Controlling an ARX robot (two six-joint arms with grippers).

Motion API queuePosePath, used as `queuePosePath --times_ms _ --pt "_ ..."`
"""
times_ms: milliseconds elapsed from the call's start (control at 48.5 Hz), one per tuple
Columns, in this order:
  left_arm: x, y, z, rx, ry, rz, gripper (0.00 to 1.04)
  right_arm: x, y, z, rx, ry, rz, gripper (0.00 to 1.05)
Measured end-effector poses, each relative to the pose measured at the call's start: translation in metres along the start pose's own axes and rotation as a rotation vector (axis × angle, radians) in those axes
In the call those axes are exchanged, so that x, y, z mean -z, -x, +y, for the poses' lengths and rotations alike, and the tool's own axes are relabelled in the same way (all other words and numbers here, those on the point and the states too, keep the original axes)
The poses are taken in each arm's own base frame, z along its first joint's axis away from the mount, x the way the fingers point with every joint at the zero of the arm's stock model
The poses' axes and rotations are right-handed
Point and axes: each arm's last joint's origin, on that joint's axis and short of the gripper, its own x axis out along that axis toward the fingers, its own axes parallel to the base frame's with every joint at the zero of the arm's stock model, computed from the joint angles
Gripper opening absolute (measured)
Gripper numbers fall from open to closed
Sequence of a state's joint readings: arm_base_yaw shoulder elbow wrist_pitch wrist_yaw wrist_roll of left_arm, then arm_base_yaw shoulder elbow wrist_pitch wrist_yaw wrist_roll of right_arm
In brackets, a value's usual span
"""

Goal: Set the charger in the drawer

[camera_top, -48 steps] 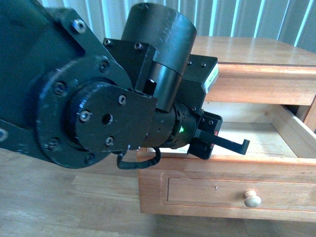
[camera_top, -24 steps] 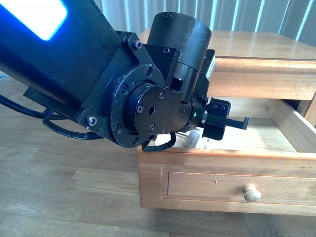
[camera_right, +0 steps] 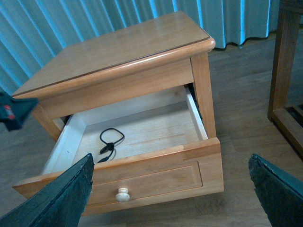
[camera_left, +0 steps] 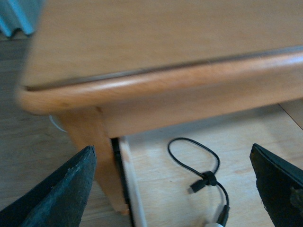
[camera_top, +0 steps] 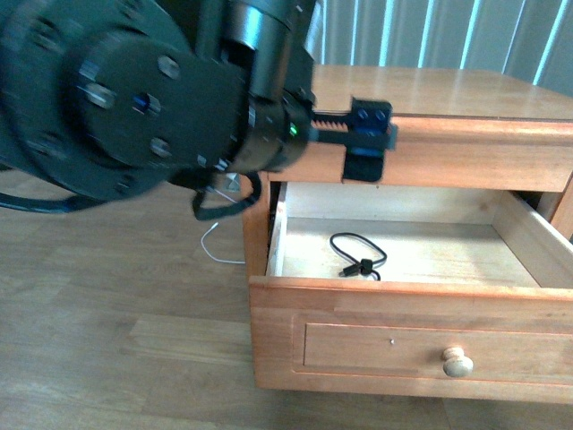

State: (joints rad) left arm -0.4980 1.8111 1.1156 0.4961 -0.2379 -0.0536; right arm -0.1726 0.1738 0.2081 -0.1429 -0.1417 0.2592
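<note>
The upper drawer (camera_top: 403, 309) stands pulled open, with a round knob (camera_top: 457, 361) on its front. The charger's black looped cable (camera_top: 358, 256) lies on the drawer's pale floor near the left side. Its white plug is hidden behind the drawer front. In the left wrist view the cable (camera_left: 195, 161) shows, with a sliver of the white plug (camera_left: 211, 223) at the frame edge. My left gripper (camera_top: 365, 139) is open and empty, above the drawer by the nightstand's top edge. My right gripper (camera_right: 170, 158) is open and empty, well back from the drawer (camera_right: 142, 175).
The nightstand top (camera_top: 430, 90) is bare wood. A thin white cable (camera_top: 215, 242) lies on the wooden floor left of the nightstand. A wooden furniture leg (camera_right: 284, 71) stands to one side of the nightstand in the right wrist view. Blue curtains hang behind.
My left arm has lifted up and out of the drawer. The charger's cable, hidden behind the arm before, now lies in view on the drawer floor.
</note>
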Motion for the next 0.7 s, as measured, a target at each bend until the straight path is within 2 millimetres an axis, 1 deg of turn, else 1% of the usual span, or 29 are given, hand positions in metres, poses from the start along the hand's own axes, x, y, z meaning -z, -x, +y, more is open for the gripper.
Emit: queuePosePath --times_ms 62,144,165,289,330,392,474,701 --pt "-0.008 0.014 0.012 -0.032 0.006 -0.029 0.99 0.0 0.0 0.0 0.0 0.0 0.0 0.97" --pt "-0.018 0.042 0.03 -0.076 0.015 -0.06 0.99 0.0 0.0 0.0 0.0 0.0 0.0 0.97" --pt "-0.018 0.046 0.032 -0.08 0.016 -0.064 0.99 0.0 0.0 0.0 0.0 0.0 0.0 0.97" --pt "-0.027 0.089 0.055 -0.138 0.027 -0.105 0.99 0.0 0.0 0.0 0.0 0.0 0.0 0.97" --pt "-0.028 0.101 0.06 -0.151 0.031 -0.117 0.99 0.0 0.0 0.0 0.0 0.0 0.0 0.97" --pt "-0.029 0.124 0.07 -0.177 0.038 -0.139 0.99 0.0 0.0 0.0 0.0 0.0 0.0 0.97" --pt "-0.025 0.155 0.082 -0.222 0.045 -0.149 0.99 0.0 0.0 0.0 0.0 0.0 0.0 0.97" --pt "-0.001 0.23 0.106 -0.326 0.083 -0.135 0.99 0.0 0.0 0.0 0.0 0.0 0.0 0.97"
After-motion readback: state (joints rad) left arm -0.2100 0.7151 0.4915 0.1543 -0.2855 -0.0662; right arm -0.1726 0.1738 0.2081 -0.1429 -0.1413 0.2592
